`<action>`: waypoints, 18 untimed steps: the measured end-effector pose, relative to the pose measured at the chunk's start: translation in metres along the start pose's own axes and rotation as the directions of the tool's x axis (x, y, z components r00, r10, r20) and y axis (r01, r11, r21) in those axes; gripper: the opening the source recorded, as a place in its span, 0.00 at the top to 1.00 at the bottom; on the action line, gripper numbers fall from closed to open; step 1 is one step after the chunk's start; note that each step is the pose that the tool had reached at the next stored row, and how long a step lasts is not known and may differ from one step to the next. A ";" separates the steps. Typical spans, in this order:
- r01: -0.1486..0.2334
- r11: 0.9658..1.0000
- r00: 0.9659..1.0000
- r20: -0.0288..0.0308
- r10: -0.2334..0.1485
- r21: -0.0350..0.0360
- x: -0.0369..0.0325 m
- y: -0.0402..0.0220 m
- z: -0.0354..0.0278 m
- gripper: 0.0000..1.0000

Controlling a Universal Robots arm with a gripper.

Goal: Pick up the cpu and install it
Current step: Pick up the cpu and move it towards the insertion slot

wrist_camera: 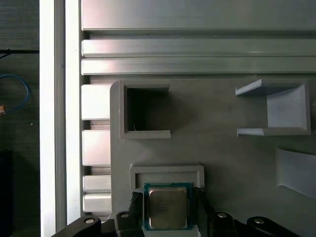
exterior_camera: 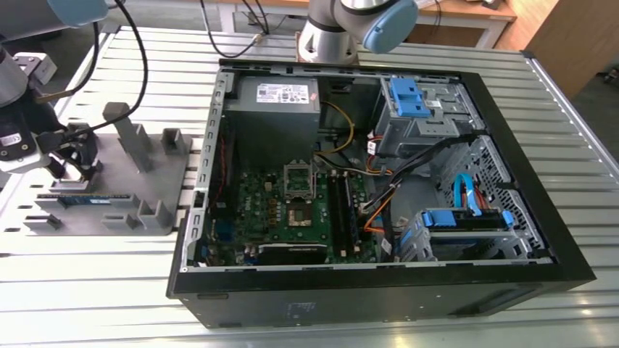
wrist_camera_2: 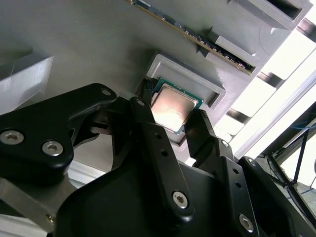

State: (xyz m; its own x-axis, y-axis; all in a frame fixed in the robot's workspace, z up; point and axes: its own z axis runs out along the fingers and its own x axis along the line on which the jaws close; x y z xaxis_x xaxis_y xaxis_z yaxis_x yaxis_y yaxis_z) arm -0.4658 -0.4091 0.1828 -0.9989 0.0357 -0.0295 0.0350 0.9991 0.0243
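Note:
The cpu (wrist_camera: 168,207), a small square chip with a shiny metal top and green rim, lies flat in a shallow pocket of the grey fixture plate (wrist_camera: 222,158). In both wrist views my gripper (wrist_camera: 168,215) is lowered over it, one black finger on each side of the chip with narrow gaps, so it is open around the cpu (wrist_camera_2: 172,107). The fingertips (wrist_camera_2: 145,91) reach down to the pocket's level. In the exterior view the gripper (exterior_camera: 72,165) hangs over the fixture plate (exterior_camera: 145,185) at that view's left, beside the open computer case (exterior_camera: 387,283).
A memory stick (exterior_camera: 82,197) stands in a slot of the fixture close to the gripper, also visible as the memory stick (wrist_camera_2: 197,37). Grey upright posts (exterior_camera: 126,130) rise from the plate. Inside the case the motherboard socket (exterior_camera: 298,212) lies under its raised metal frame (exterior_camera: 298,176), among cables and blue drive bays (exterior_camera: 411,98).

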 end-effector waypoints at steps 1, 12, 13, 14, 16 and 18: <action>0.000 1.000 1.000 0.000 0.000 0.000 0.0000 0.0000 0.0000 0.46; 0.000 1.000 1.000 0.000 0.000 0.000 0.0000 0.0000 0.0002 0.48; 0.000 1.000 1.000 0.000 0.000 0.000 0.0000 0.0000 0.0002 0.53; 0.000 1.000 1.000 0.000 0.000 0.000 0.0000 0.0000 0.0002 0.53; 0.000 1.000 1.000 0.000 0.000 0.000 0.0000 0.0000 0.0003 0.53; 0.000 1.000 1.000 0.000 0.000 0.000 0.0000 0.0000 0.0003 0.53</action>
State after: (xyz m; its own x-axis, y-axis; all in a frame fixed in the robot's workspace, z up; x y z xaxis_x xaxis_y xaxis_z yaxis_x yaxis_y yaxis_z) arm -0.4658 -0.4091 0.1825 -0.9989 0.0357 -0.0295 0.0350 0.9991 0.0243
